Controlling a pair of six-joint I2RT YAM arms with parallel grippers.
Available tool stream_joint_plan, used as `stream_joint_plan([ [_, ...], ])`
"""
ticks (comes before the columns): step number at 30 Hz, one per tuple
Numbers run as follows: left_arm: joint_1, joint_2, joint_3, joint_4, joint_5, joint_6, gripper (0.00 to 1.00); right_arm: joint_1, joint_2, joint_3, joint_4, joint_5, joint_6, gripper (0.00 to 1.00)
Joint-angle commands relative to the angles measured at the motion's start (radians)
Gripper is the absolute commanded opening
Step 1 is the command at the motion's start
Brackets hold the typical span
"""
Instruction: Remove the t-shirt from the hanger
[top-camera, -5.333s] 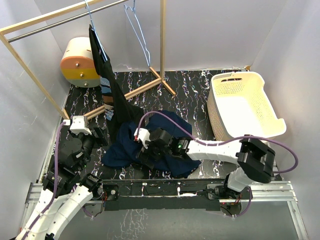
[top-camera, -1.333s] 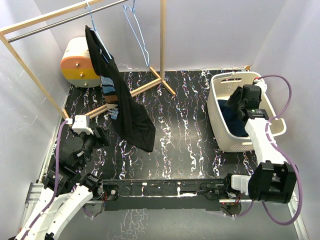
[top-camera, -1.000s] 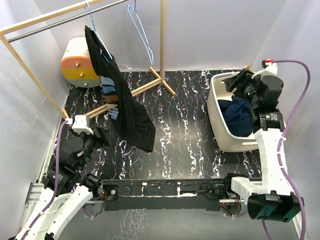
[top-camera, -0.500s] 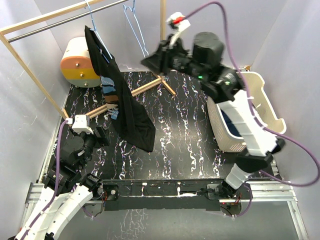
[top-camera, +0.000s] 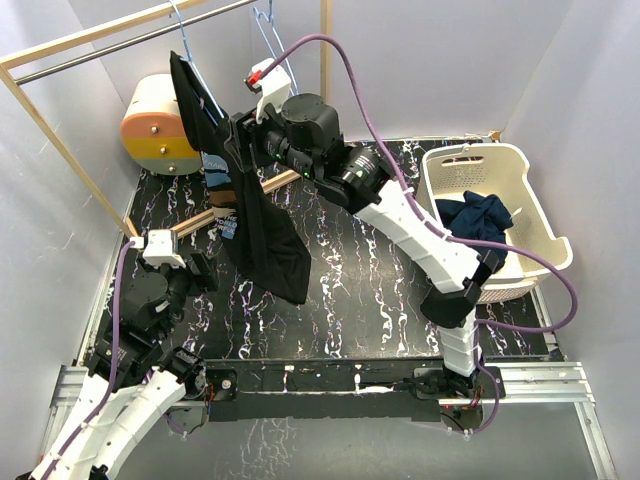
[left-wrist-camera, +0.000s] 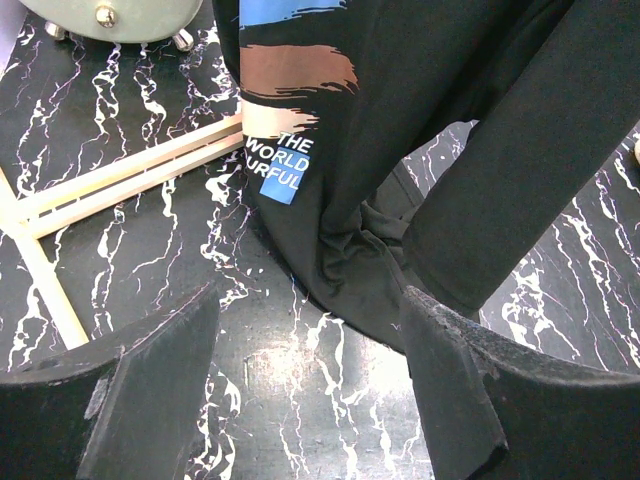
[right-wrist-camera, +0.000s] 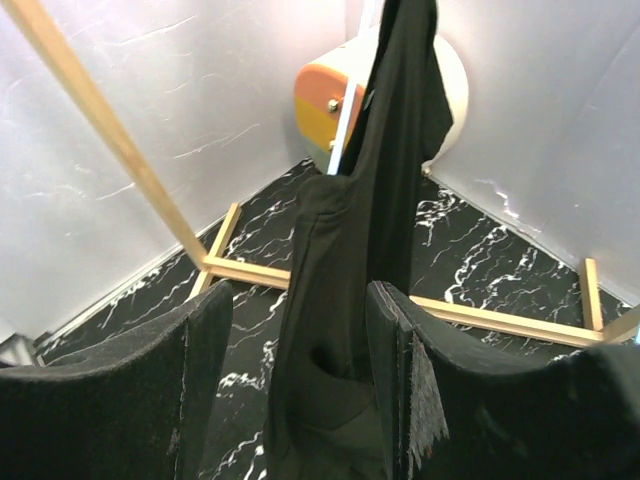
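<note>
The right hand (top-camera: 236, 138) is held high, its fingers spread wide and gripping nothing, their tips right at the upper edge of the black t-shirt (top-camera: 250, 215); whether they touch the cloth I cannot tell. Behind it the right arm stretches up and across the table (top-camera: 380, 280) from its base, reaching far to the left. The t-shirt hangs from a blue wire hanger (top-camera: 196, 78) on the metal rod (top-camera: 130, 40) of the wooden rack (top-camera: 60, 130), its hem trailing down onto the table. A second wire hanger (top-camera: 277, 55) hangs bare just behind the wrist. The left hand (top-camera: 195, 270) sits low beside the hem, fingers also spread and empty. A round orange-and-cream drum (top-camera: 158, 125) stands behind the shirt, and a white basket (top-camera: 540, 215) far right holds a dark blue garment (top-camera: 478, 215).
</note>
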Motion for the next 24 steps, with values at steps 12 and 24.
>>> stream_joint_plan([
  [12, 0.000, -0.011, 0.009, -0.012, -0.029, -0.008, 0.71, 0.006, 0.095, 0.065, 0.202, 0.129, -0.062, 0.45],
  [24, 0.001, -0.010, 0.008, -0.015, -0.036, -0.008, 0.71, 0.005, 0.025, -0.099, 0.429, 0.114, -0.089, 0.08],
])
